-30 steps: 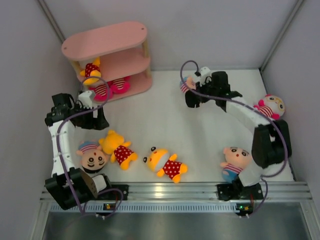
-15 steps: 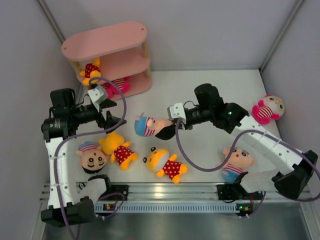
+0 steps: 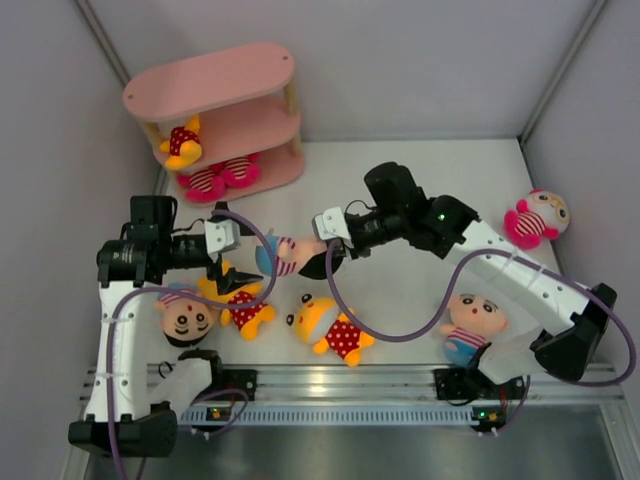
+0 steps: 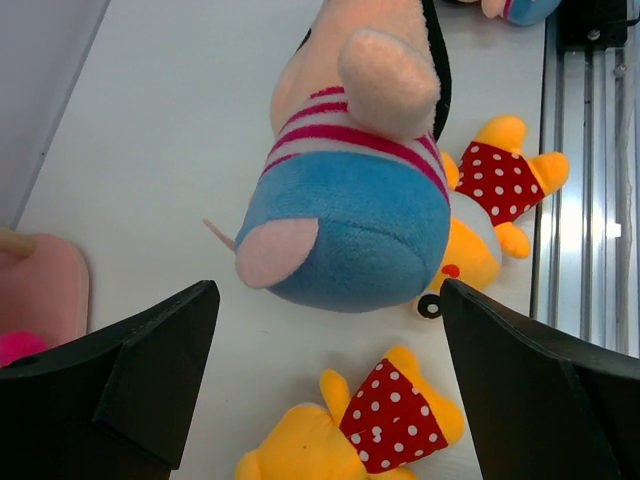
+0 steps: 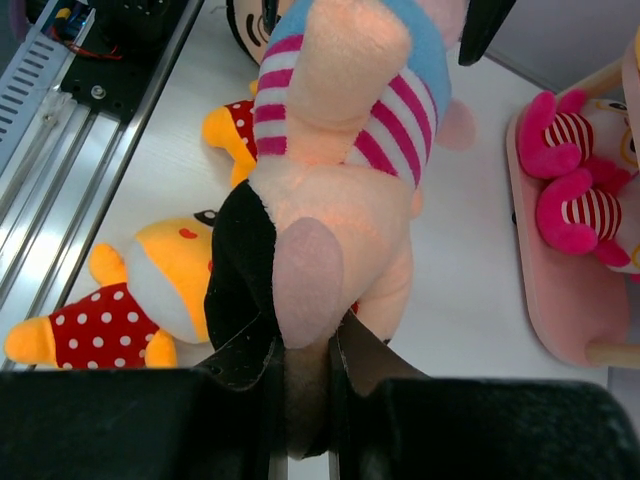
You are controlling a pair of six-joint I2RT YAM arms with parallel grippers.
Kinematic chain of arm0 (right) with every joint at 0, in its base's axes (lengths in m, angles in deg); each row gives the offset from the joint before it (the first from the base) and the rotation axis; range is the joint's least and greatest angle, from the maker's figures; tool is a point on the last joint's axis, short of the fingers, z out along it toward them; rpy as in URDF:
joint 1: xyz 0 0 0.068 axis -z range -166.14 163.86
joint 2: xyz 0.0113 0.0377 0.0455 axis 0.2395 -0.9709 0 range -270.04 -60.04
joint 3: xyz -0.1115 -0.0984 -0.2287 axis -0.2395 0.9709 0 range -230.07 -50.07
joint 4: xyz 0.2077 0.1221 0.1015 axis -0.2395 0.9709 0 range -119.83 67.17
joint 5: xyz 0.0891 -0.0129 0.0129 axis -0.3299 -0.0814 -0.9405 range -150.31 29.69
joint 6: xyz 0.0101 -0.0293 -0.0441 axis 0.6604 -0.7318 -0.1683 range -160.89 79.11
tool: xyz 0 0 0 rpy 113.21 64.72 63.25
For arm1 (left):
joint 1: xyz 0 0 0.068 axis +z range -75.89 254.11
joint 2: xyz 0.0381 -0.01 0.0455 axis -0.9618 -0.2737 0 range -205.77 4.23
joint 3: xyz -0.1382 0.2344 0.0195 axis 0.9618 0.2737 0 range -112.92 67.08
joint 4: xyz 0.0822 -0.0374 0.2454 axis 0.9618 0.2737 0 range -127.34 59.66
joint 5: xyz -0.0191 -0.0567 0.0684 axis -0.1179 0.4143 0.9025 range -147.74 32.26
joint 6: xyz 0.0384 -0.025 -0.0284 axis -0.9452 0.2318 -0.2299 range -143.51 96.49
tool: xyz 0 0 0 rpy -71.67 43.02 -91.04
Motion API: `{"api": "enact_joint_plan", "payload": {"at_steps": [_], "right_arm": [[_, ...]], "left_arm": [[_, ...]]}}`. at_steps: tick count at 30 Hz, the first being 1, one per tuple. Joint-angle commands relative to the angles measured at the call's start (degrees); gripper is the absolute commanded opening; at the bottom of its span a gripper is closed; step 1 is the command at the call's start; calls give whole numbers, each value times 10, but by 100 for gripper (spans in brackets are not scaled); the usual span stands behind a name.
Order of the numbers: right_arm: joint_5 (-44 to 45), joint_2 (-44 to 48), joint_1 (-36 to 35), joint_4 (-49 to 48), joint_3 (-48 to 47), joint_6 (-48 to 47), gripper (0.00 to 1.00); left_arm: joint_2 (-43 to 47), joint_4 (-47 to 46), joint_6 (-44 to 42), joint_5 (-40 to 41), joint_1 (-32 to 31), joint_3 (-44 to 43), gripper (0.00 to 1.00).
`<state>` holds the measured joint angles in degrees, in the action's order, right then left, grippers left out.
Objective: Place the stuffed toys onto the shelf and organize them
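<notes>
Three toys, a yellow plush bear in red polka dots (image 3: 183, 142) and two pink plush dolls in red-white stripes (image 3: 215, 178), sit on the small pink three-tier shelf (image 3: 212, 78) at upper left. Looks like I'm mid hand-off: my right gripper (image 3: 328, 258) is clamped on the black-haired head of a plush boy doll in striped shirt and blue shorts (image 3: 285, 253), mid-frame. Its shorts end sits between the fingers of my left gripper (image 3: 235, 250), which is spread wide and grasping nothing. Next, I reckon, the left closes on the shorts before the right lets go. Doll's soft and squashy, lying sideways.
</notes>
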<state>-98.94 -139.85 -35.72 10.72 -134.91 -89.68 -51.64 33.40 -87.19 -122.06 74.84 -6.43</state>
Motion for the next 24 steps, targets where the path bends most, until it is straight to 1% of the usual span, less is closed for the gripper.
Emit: {"api": "enact_joint_plan", "payload": {"at_steps": [1, 3, 6, 7, 8, 9, 11, 12, 13, 14, 15, 16, 18, 19, 20, 21, 22, 23, 24], "right_arm": [[-10, -11, -22, 11, -44, -24, 1], [-16, -22, -27, 18, -58, -28, 0], [-13, -29, -35, 9, -62, -31, 0], [-11, -32, -36, 1, -60, -32, 0], [-11, -32, -36, 1, -60, -32, 0], [-10, -34, -35, -10, -60, -32, 0], [-11, -41, -35, -19, -63, -30, 0], [-10, -42, -35, -31, -64, -26, 0], [-7, -44, -35, -37, -62, -24, 1], [1, -43, -35, -46, -57, -13, 4], [12, -41, -35, -82, -51, -2, 8], [26, -37, -34, -105, -40, 27, 21], [90, -14, -31, -167, 7, 62, 42], [118, -3, -27, -238, 28, 98, 56], [175, 19, -24, -272, 74, 118, 61], [199, 31, -15, -302, 97, 135, 64], [217, 42, -10, -346, 114, 164, 68], [247, 65, -6, -364, 147, 178, 68], [263, 76, -1, -383, 163, 192, 69]], "left_arm": [[-8, 31, -81, 5, -4, -15, 98], [-13, 31, -86, 9, -4, -22, 98], [-12, 30, -77, -11, -4, -18, 98], [-11, 30, -71, -15, -23, -15, 96], [-10, 29, -68, -17, -25, -12, 92], [-10, 30, -65, -25, -27, -6, 80], [-7, 28, -58, -25, -31, -1, 67], [-6, 28, -57, -20, -32, 2, 56], [-5, 30, -57, -17, -34, 5, 15], [-3, 30, -55, -13, -34, 6, 0], [-4, 30, -51, -5, -34, 0, 0], [-6, 31, -37, 2, -34, -5, 0], [-12, 29, -21, 21, -34, -43, 0], [-23, 26, -1, 55, -34, -62, 0], [-27, 15, 20, 73, -34, -102, 0], [-31, -8, 49, 98, -34, -121, 0], [-35, -35, 106, 145, -34, -137, 0], [-35, -81, 123, 173, -34, -168, 0], [-37, -103, 139, 195, -34, -184, 0]]}}
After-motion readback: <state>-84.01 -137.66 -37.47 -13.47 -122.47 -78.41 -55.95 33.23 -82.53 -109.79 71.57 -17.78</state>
